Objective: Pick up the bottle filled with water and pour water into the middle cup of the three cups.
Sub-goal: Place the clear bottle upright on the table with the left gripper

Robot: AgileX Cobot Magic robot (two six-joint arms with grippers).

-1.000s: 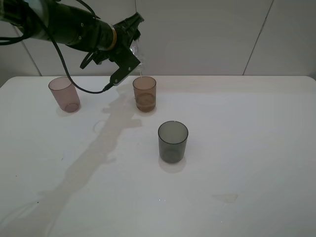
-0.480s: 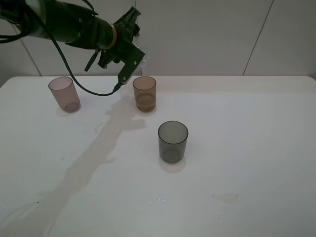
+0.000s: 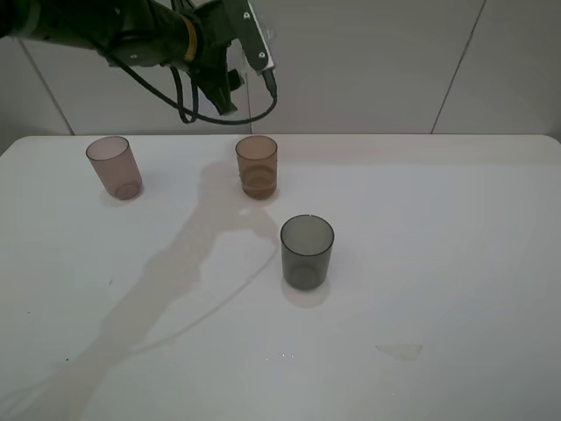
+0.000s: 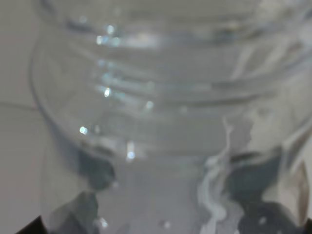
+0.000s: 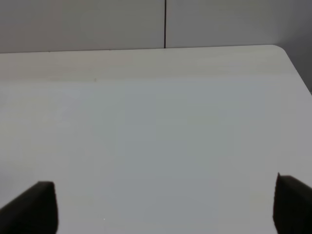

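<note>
My left gripper is raised high above the table's far edge, up and to the left of the amber-orange middle cup. It is shut on the clear bottle, whose threaded neck fills the left wrist view. The exterior high view hides the bottle behind the gripper. The middle cup stands upright with a little water at its bottom. The pinkish-brown cup stands at the far left. The dark grey cup stands nearer, right of centre. My right gripper is open and empty over bare table, and does not show in the exterior high view.
The white table ends at a tiled wall behind the cups. A small wet patch lies on the table near the front right. A cable loops below the left arm, above the middle cup.
My left gripper has swung up and away from over the amber cup, turning the bottle back from its tilted pouring position. The thin stream into the cup has stopped. The cups have not moved.
</note>
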